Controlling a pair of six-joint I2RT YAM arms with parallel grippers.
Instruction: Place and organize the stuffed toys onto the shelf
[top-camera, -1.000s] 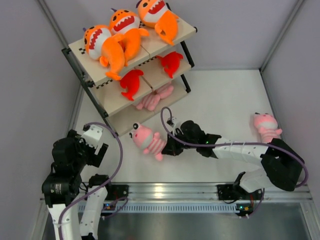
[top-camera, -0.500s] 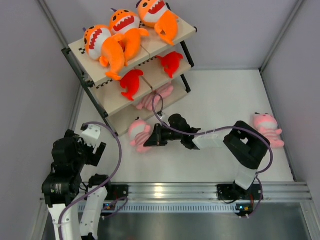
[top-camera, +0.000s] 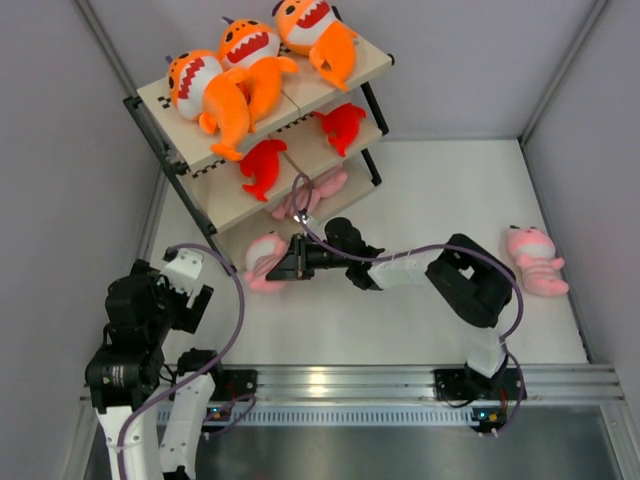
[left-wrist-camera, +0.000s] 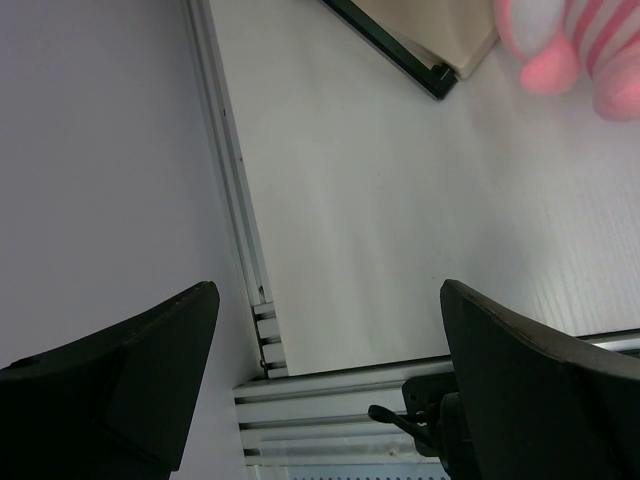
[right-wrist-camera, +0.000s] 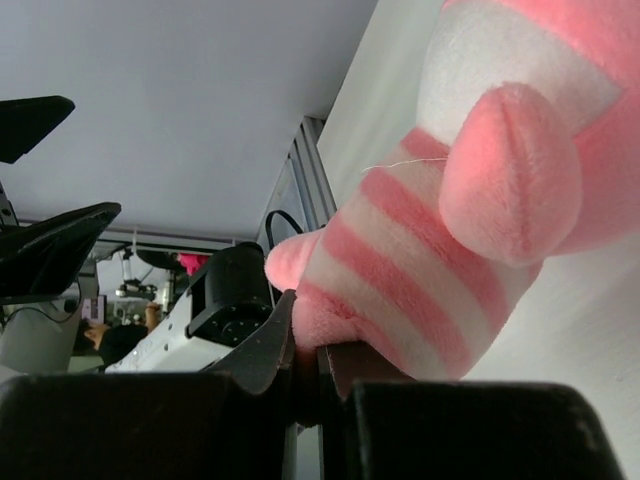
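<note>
**Right gripper pinching a striped pink plush at the shelf's bottom board**

The right gripper (top-camera: 281, 267) is clamping the striped pink plush (top-camera: 259, 260) right at the front edge of the shelf's (top-camera: 160, 100) lowest board, toward the shelf end nearer the left arm. Whether the toy is resting on that board or on the table (top-camera: 430, 190) in front of the shelf, I cannot tell. In the right wrist view the fingers (right-wrist-camera: 262, 352) are pinching the plush low on its body, with pink-and-white stripes and one rounded pink limb filling the frame above them.

The left gripper (left-wrist-camera: 328, 300) is hanging with its jaws spread wide and nothing between them, in front of the shelf and off to its outer side. Its camera is catching one lower corner of the shelf and a bit of the striped toy just past that corner.

The other toys:
- Three orange sharks (top-camera: 245, 45) are lying in a row on the shelf's top board, tails draping over the front edge.
- Two red sharks (top-camera: 263, 165) are sitting on the middle board, one toward each end.
- A second pink plush (top-camera: 312, 193) is lying on the bottom board, just behind the gripped toy and under the red sharks.
- A third pink plush (top-camera: 535, 258) is lying on the table well apart from the shelf, over by the far wall on the right arm's side.
</note>
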